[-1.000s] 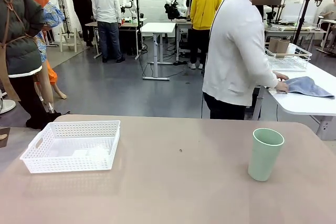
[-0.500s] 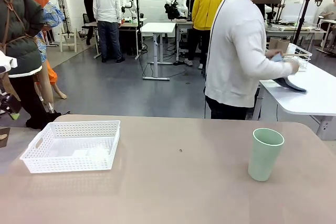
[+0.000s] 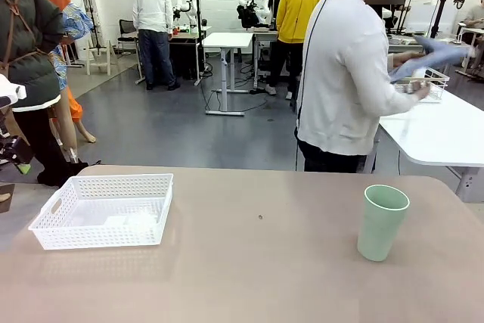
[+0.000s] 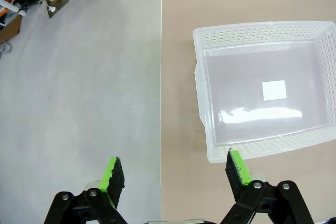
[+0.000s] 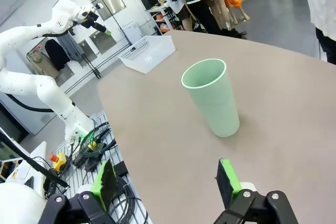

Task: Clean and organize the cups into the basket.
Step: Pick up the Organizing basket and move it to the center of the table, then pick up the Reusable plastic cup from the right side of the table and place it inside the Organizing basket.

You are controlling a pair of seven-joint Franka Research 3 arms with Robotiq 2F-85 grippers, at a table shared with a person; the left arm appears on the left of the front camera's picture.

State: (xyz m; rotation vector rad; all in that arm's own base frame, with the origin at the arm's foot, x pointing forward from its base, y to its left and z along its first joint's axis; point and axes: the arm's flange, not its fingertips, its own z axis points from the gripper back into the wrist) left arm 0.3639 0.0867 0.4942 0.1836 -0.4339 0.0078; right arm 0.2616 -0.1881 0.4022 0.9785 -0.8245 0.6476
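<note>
A pale mint green cup (image 3: 382, 222) stands upright on the tan table at the right; the right wrist view has this cup (image 5: 211, 98) just ahead of my open right gripper (image 5: 168, 179), apart from its fingers. The white lattice basket (image 3: 107, 209) sits at the table's left, holding no cups. My open left gripper (image 4: 175, 173) hangs high above the table's left edge, with the basket (image 4: 206, 129) below and to one side. At the far side a person in a white top holds a blue-grey cloth (image 3: 435, 55) up over a white side table.
A white wire basket (image 3: 420, 83) with brown things stands on the white side table (image 3: 439, 134) at the far right. My left arm (image 5: 37, 85) rises beyond the table in the right wrist view. Other people stand farther back.
The person has lifted the blue-grey cloth off the side table and raised it to chest height. The cup and the basket have stayed put; my left gripper has moved down and a little sideways.
</note>
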